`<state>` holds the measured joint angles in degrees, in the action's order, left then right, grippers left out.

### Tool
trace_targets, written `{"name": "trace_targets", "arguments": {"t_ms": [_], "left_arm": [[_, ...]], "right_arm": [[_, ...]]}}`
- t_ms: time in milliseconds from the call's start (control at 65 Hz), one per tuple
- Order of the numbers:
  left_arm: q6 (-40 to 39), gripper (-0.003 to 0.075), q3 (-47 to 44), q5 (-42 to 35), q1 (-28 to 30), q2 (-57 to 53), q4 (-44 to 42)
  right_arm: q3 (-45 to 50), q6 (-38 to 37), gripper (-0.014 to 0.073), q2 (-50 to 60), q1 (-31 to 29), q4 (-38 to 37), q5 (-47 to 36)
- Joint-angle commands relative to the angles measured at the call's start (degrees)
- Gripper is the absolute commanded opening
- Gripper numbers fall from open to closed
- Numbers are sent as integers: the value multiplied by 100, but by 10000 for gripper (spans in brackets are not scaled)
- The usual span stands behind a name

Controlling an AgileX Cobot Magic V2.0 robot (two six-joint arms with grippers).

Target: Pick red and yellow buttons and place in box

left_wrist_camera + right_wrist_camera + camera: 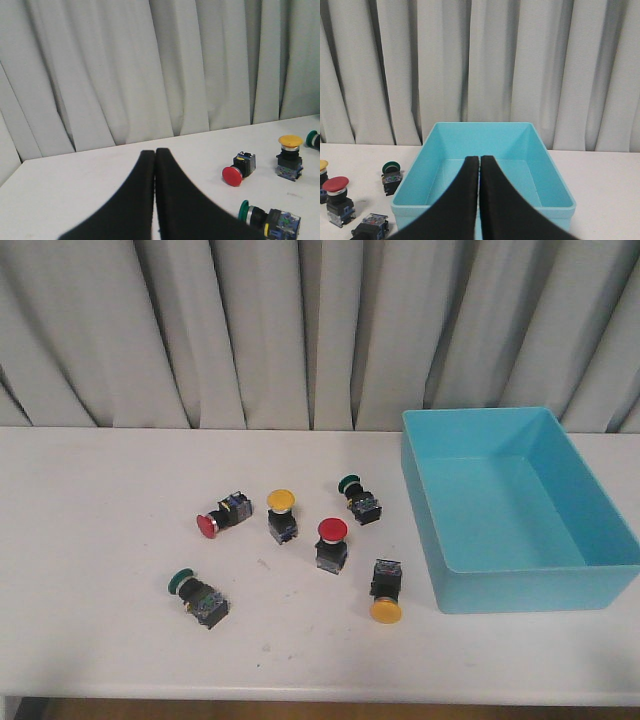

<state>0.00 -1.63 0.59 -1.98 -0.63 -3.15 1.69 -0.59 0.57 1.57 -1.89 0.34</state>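
Nothing picked yet, by the look of it: all six switches out on the white desk [100, 540], none inside the turquoise box [520, 585], which sits at the right with a bare floor.

Red and yellow buttons, four in all, clustered mid-desk to the left of the box:
- red button lying on its side [212, 522], cap to the left, farthest left of the four
- yellow button standing upright [282, 512], just right of that one
- red button standing upright [331, 543], nearer and further right
- yellow button tipped over [385, 590], cap toward the near edge, closest to the box wall

Two green-capped switches mixed in, to be left alone: one far [358, 498], one near left [196, 596].

Neither arm visible from the front. Left gripper [155, 165] with jaws pressed together, holding nothing, above the desk's left part. Right gripper [479, 172] likewise pressed together and empty, poised on the near side of the box.

Step in hand, judged from this: the very start, before any reach. Next move calls for spreading jaws, descending over one red or yellow cap, and gripping the black body. Tipped yellow one by the box probably suits the right arm; side-lying red one suits the left.
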Motion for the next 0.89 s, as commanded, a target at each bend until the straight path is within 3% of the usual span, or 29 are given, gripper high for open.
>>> {"name": "trace_targets", "arguments": {"t_ms": [0, 338, 492, 677, 877], "left_arm": [[-155, -7, -270, -356, 15, -81, 78], [-608, -7, 135, -333, 15, -81, 350], [-595, -7, 1366, 417, 15, 26, 315], [-582, -7, 2967, 1473, 15, 962, 315], [-485, -7, 3777, 2454, 15, 2138, 315]], "right_arm": [[33, 59, -3, 51, -32, 5, -425], [-387, 29, -3, 51, -32, 155, 71], [-1417, 59, -3, -57, -32, 150, 853], [-2732, 59, -3, -896, -32, -3, 1650], [-3620, 59, -3, -2083, -32, -3, 2580]]}}
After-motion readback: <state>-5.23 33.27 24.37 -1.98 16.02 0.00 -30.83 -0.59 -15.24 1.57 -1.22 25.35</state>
